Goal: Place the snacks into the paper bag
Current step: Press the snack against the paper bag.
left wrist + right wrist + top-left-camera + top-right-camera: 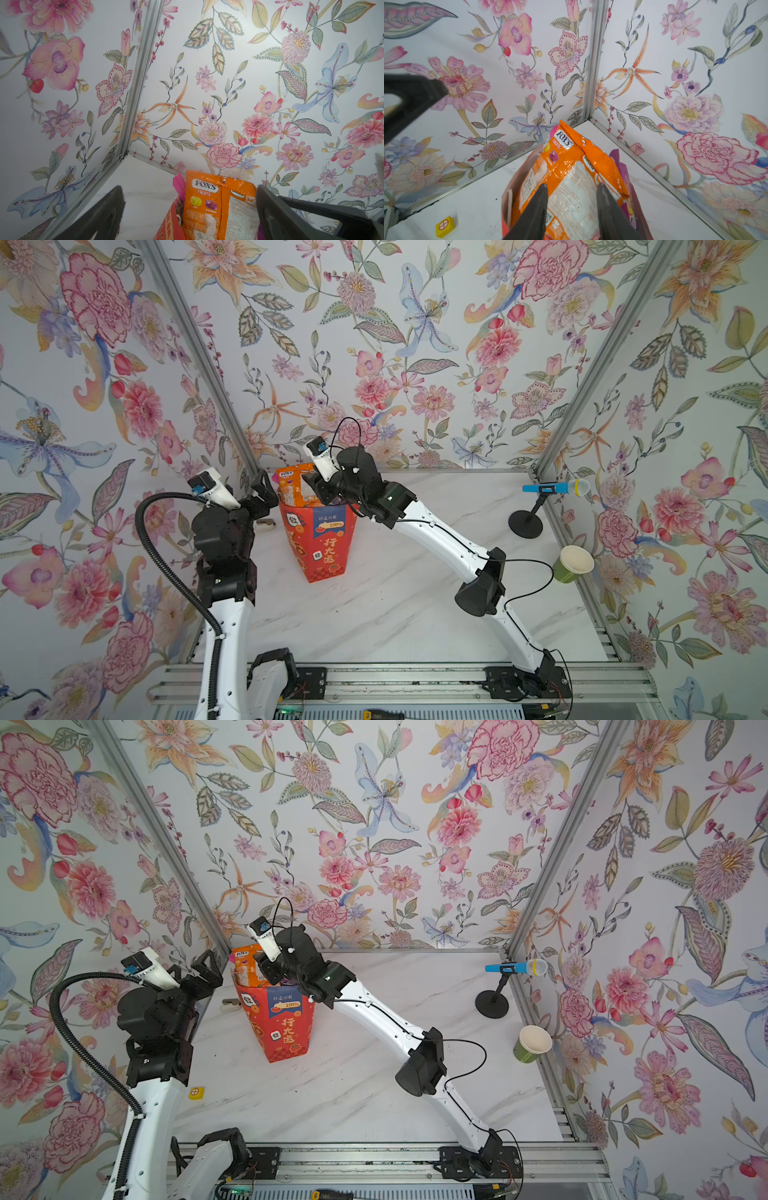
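Right wrist view: right gripper (572, 186) half open, fingertips against orange packet (571, 164) standing in paper bag (328, 547) (left gripper (264, 492) spread wide, empty, just beside bag).

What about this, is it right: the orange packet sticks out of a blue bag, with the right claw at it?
No. The bag is red, not blue; both top views show it. The orange packet does stick out of it, with the right claw at it.
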`<control>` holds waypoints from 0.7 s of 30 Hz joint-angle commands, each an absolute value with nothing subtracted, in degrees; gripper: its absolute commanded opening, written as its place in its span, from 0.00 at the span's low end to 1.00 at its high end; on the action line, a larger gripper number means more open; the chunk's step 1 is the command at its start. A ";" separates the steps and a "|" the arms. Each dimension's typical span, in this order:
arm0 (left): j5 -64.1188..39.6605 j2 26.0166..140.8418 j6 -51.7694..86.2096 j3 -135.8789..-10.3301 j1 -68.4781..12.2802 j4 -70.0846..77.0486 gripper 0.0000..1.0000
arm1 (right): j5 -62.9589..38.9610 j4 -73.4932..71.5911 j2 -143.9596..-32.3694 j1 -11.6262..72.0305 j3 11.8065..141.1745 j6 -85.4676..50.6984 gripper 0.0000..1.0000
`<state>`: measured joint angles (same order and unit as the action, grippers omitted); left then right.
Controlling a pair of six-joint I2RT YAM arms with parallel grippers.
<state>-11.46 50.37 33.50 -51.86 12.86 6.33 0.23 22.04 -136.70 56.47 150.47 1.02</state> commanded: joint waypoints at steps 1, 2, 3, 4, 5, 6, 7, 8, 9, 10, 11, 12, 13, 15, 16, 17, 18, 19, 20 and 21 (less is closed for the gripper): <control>-10.55 49.50 33.96 -51.39 13.43 7.92 0.99 | -3.68 26.93 -141.16 56.25 149.52 -1.67 0.41; -10.55 49.58 33.93 -51.50 13.54 7.74 0.99 | -4.66 27.83 -141.84 56.32 149.41 -2.00 0.41; -10.54 49.65 33.91 -51.59 13.54 7.81 0.99 | -5.22 28.68 -142.38 56.47 149.32 -2.11 0.41; -10.47 49.61 33.93 -51.59 13.58 7.85 0.99 | -5.58 29.51 -142.98 56.75 149.05 -2.07 0.41; -10.38 49.65 33.99 -51.59 13.63 7.82 0.99 | -6.01 29.95 -143.38 57.14 148.33 -2.03 0.41; -10.37 49.66 34.06 -51.59 13.62 7.97 0.99 | -6.25 30.05 -143.59 57.60 147.46 -1.88 0.41; -10.37 49.53 34.22 -51.51 13.62 8.13 0.99 | -6.27 30.12 -143.69 58.10 146.41 -1.77 0.40; -10.37 49.56 34.35 -51.34 13.68 8.24 0.99 | -6.48 30.13 -143.85 58.59 145.55 -1.76 0.39; -10.43 49.46 34.49 -51.25 13.75 8.36 0.99 | -6.75 30.30 -144.03 59.13 145.06 -1.76 0.39; -10.59 49.45 34.48 -51.16 13.70 8.48 0.99 | -6.84 30.52 -144.22 59.51 144.79 -1.92 0.39; -10.59 49.40 34.47 -51.15 13.70 8.35 0.99 | -6.92 30.77 -144.31 59.85 144.46 -1.97 0.38; -10.65 49.37 34.37 -51.15 13.72 8.36 0.99 | -6.80 30.80 -144.40 60.08 144.33 -2.06 0.38; -10.72 49.31 34.28 -51.15 13.79 8.35 0.99 | -6.74 30.88 -144.35 60.24 144.10 -2.14 0.38; -10.72 49.12 34.11 -51.15 13.80 8.27 0.99 | -6.84 31.34 -144.23 60.22 144.10 -2.44 0.37; -10.72 49.00 33.99 -51.07 13.80 8.19 0.99 | -6.87 31.47 -144.07 60.12 144.05 -2.62 0.37; -10.72 48.87 33.96 -50.90 13.80 8.17 0.99 | -7.03 31.56 -143.75 60.12 144.14 -2.64 0.38; -10.64 48.78 33.95 -50.68 13.81 8.31 0.99 | -7.02 31.87 -143.35 60.03 144.21 -2.62 0.38; -10.55 48.56 34.01 -50.42 13.88 8.35 0.99 | -6.96 31.80 -142.54 59.96 144.23 -2.63 0.40; -10.38 48.35 34.02 -50.00 13.86 8.50 0.99 | -6.99 31.74 -141.79 59.87 144.67 -2.55 0.43; -10.15 48.11 34.13 -49.65 13.93 8.72 0.99 | -6.85 31.64 -141.08 59.78 145.44 -2.26 0.46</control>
